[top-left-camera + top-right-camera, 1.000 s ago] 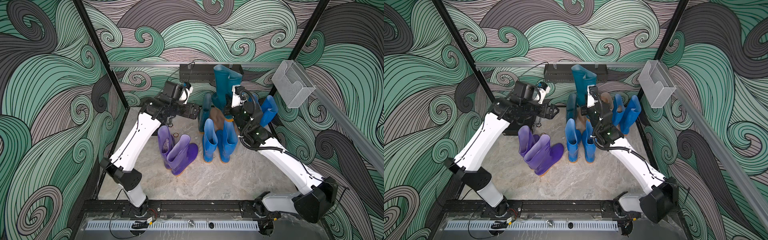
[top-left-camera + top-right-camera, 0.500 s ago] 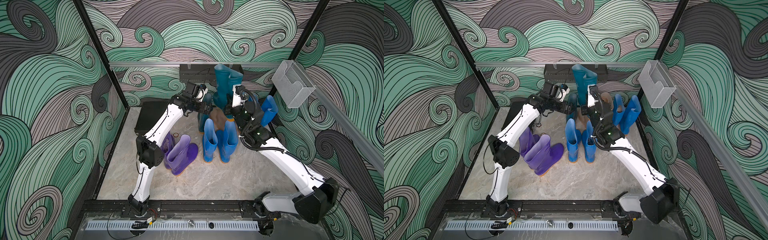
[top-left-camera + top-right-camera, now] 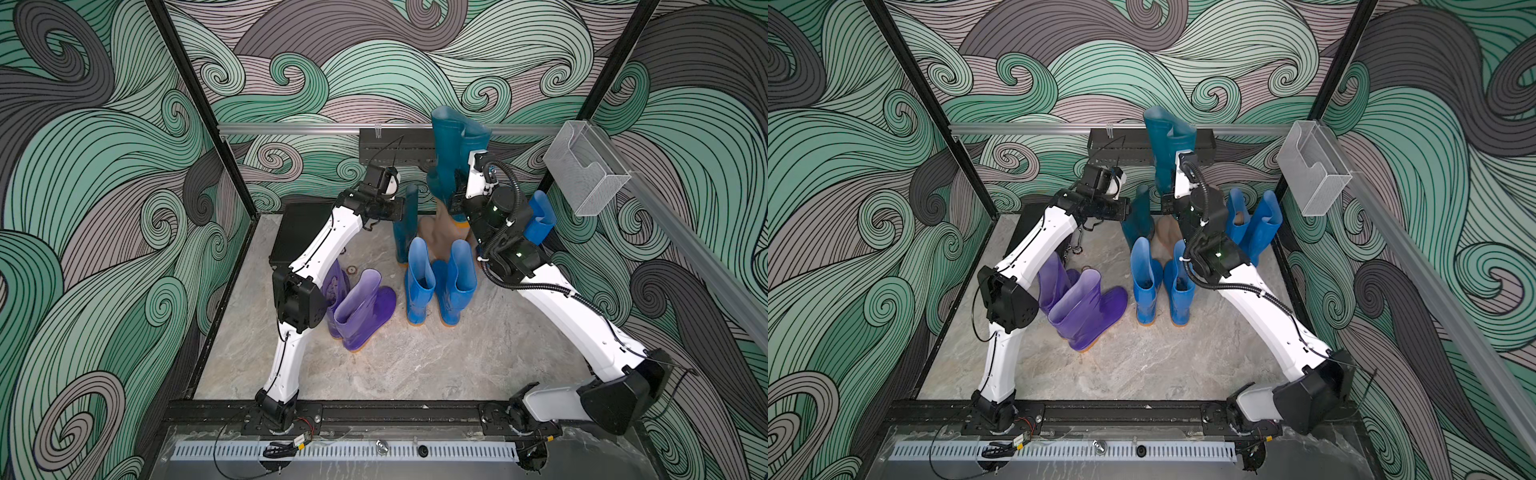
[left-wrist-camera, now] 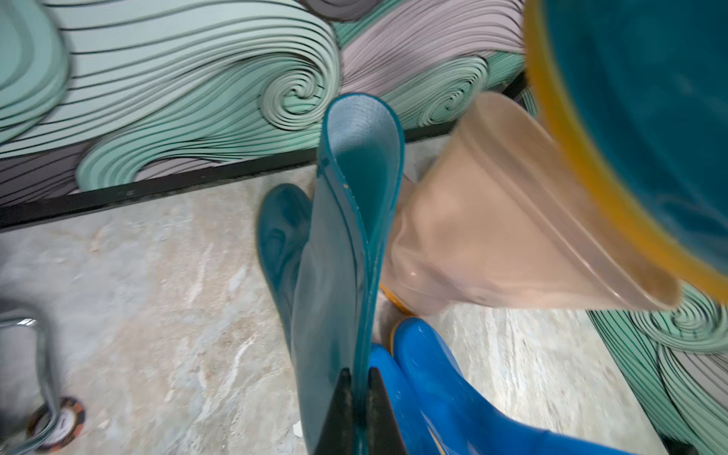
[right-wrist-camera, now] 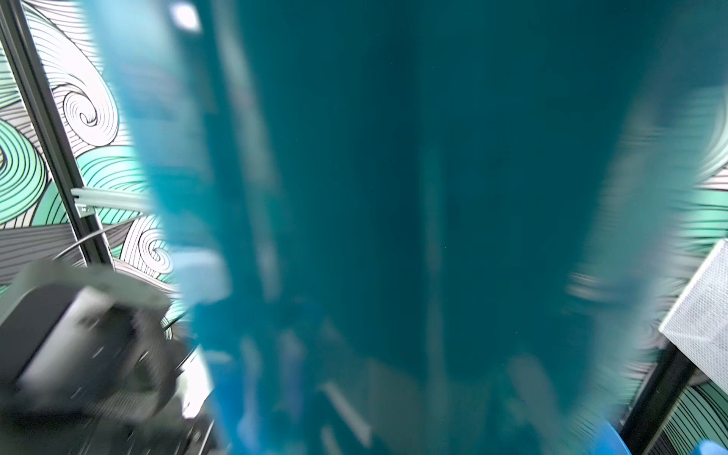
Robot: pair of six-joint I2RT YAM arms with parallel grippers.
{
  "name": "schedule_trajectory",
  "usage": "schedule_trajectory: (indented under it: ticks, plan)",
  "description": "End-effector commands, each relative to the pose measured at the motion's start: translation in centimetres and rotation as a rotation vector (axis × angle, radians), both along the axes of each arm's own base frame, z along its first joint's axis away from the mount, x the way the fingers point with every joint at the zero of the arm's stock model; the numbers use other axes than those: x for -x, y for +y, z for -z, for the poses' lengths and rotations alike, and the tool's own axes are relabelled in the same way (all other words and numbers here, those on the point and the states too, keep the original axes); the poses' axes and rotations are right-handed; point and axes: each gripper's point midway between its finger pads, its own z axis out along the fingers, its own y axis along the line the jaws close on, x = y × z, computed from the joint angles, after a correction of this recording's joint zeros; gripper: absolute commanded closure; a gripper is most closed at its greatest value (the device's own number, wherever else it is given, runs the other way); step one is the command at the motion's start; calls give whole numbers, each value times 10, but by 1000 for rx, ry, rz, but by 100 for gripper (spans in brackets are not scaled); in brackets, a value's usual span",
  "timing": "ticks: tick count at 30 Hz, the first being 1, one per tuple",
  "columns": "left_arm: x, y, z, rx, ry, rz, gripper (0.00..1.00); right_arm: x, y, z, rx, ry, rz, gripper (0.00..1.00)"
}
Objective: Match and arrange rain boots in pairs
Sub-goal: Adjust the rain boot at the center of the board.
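Left claw (image 4: 356, 398) is pinched tight on the shaft rim of the standing dark teal boot (image 4: 338, 256). That boot sits toward the 12 o'clock side of the bench (image 3: 415, 365), long axis upright, opening up, toe poking out on the side away from the leaning beige boot (image 4: 492, 220). Its partner, the lifted dark teal boot (image 3: 455, 141), hangs clear of the bench at roughly 1 o'clock from the standing one, long axis near vertical, opening up and sole down. The right claw (image 3: 457, 197), its fingers hidden behind that boot, appears clamped on its lower shaft. As a judgement, the right arm is nearer and would lower its boot toward 7 o'clock to stand just beside its mate.
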Motion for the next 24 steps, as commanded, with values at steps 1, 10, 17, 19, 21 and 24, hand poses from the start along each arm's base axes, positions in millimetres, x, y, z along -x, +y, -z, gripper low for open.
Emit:
schedule_trajectory:
  ticks: [1, 10, 17, 19, 21, 24]
  plan:
    - [-3, 34, -59, 63, -149, -141, 100, -1, 10, -35, -53, -92, -41, 100]
    - [1, 51, -50, 77, -139, -208, 100, -25, 51, -5, -50, -32, -155, 100]
    - [4, 55, -55, 118, -187, -232, 100, -49, 66, 30, -15, 14, -147, 100]
    - [3, 48, -49, 129, -173, -198, 100, -53, 74, 37, -8, -17, -169, 100]
    - [2, 43, -43, 138, -151, -183, 100, -57, 80, 44, 1, -48, -185, 100]
    - [1, 40, -39, 150, -134, -181, 100, -69, 85, 58, 2, -60, -177, 100]
